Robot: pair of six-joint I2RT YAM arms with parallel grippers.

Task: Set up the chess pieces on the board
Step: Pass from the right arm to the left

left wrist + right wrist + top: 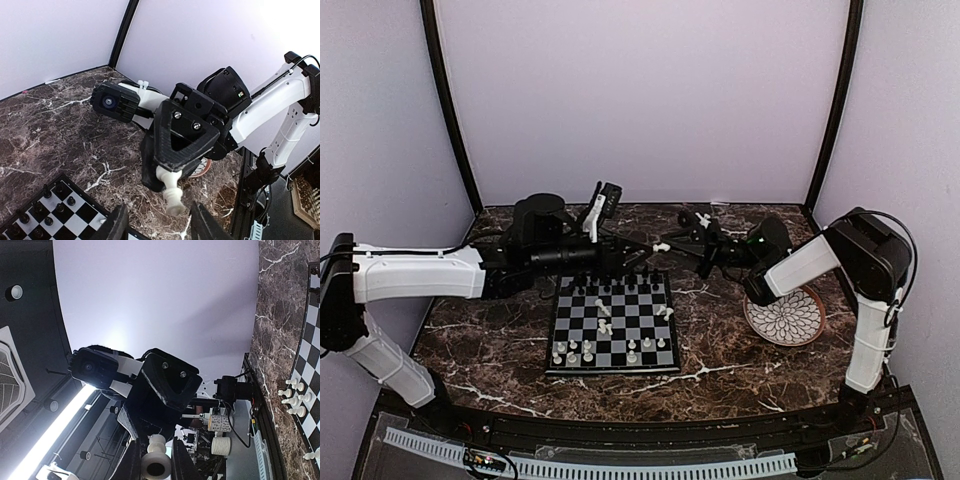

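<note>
**Two grippers meeting tip to tip in the air over the far edge of the board.** The right gripper [156, 452] is clenched on a white piece [171, 194], which juts out beyond its fingertips. Straight ahead of it the left gripper [161, 227] stands released. Its fingers [117, 225] lie on either side of the piece's free end, with a gap showing on each side.

Below both grippers the board [611, 371] lies flat on the marble table [490, 350]. Black pieces [610, 288] stand upright in the rows closest to the grippers. Farther off, toward the arm bases, loose white pieces [604, 309] are scattered over the middle squares, one of them just inside the board's right edge. The ones in the middle lie tipped on their sides. Farthest from the grippers, more white pieces stand in the last two rows, with gaps between them.

Behind the right gripper, under its forearm, a round patterned plate [790, 343] rests on the table, beside the board and apart from it. In the left wrist view the right gripper's body blocks most of the plate. In the right wrist view the left gripper's body covers the space beyond the held piece.
</note>
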